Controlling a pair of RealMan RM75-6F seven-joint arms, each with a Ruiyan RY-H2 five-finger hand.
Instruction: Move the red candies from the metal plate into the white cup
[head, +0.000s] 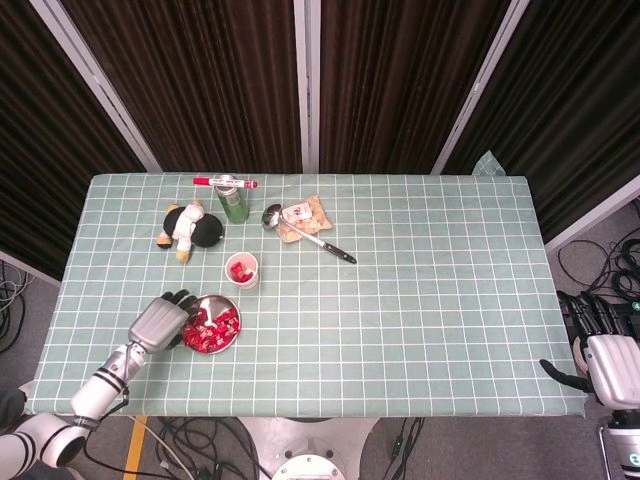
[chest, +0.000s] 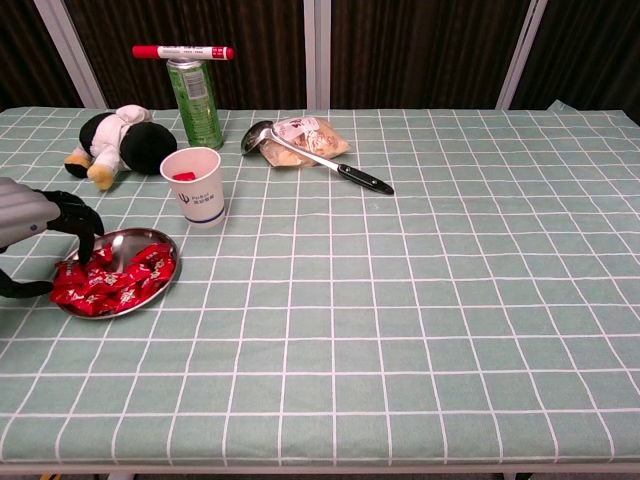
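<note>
A metal plate near the table's front left holds a heap of red candies. Just behind it stands the white cup with some red candies inside. My left hand hangs over the plate's left rim. Its dark fingertips touch the candies and its thumb lies apart at the plate's near-left edge; nothing is lifted. My right hand hangs beyond the table's right edge, empty, and shows only in the head view.
A black-and-white plush toy lies behind the cup on the left. A green can carries a red marker on top. A ladle rests across a snack packet.
</note>
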